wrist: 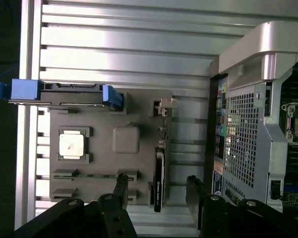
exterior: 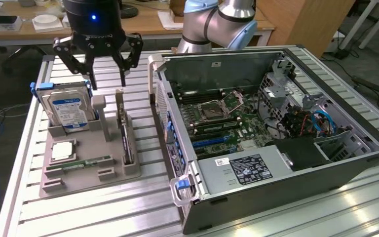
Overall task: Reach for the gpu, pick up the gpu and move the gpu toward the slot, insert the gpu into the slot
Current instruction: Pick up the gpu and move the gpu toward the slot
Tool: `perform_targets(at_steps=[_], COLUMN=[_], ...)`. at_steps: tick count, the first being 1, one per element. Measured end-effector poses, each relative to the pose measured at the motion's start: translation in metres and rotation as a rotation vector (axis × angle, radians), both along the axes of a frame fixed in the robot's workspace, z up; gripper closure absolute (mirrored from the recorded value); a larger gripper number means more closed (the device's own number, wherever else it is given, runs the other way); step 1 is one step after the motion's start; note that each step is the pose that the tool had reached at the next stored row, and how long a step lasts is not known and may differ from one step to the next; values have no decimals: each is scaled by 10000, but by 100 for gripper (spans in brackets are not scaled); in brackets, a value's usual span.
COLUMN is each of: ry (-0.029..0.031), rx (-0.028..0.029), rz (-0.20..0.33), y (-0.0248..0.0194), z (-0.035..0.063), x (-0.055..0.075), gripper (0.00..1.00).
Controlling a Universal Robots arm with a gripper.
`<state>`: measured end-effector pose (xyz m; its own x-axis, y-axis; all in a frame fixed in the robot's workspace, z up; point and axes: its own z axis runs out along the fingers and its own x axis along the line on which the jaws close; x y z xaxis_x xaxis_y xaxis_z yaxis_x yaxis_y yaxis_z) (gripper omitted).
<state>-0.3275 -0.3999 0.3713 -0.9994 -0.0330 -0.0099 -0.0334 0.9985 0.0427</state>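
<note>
The gpu (exterior: 125, 134) stands on its long edge in a grey holder tray (exterior: 84, 180), its thin dark edge and silver end bracket facing up. My black gripper (exterior: 107, 73) hangs open well above the tray's far end, holding nothing. In the wrist view the gpu (wrist: 160, 171) runs as a narrow dark strip, and one end of it lies between the two fingertips of the gripper (wrist: 157, 192). A blue slot (exterior: 210, 140) shows on the motherboard inside the open computer case (exterior: 288, 163).
In the same tray are a blue-labelled hard drive (exterior: 67, 109), a square processor chip (exterior: 64, 149) and a narrow green memory stick (exterior: 87, 162). The case's rear wall (wrist: 243, 134) rises close beside the tray. A desk with clutter stands behind the slatted metal table (exterior: 97, 212).
</note>
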Motion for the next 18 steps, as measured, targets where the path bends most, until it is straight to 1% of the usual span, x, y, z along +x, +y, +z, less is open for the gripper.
perform_targets(at_steps=[3, 5, 11, 15, 18], ry=[1, 0, -1, -1, -1], rx=[-1, 0, 0, 0, 0], rz=[-1, -2, -2, -1, -3], y=[-40, -59, -65, -104, -106], z=[-49, -74, -169, -228, -281], x=[-1, 0, 3, 9, 9], gripper=[41, 41, 41, 41, 41])
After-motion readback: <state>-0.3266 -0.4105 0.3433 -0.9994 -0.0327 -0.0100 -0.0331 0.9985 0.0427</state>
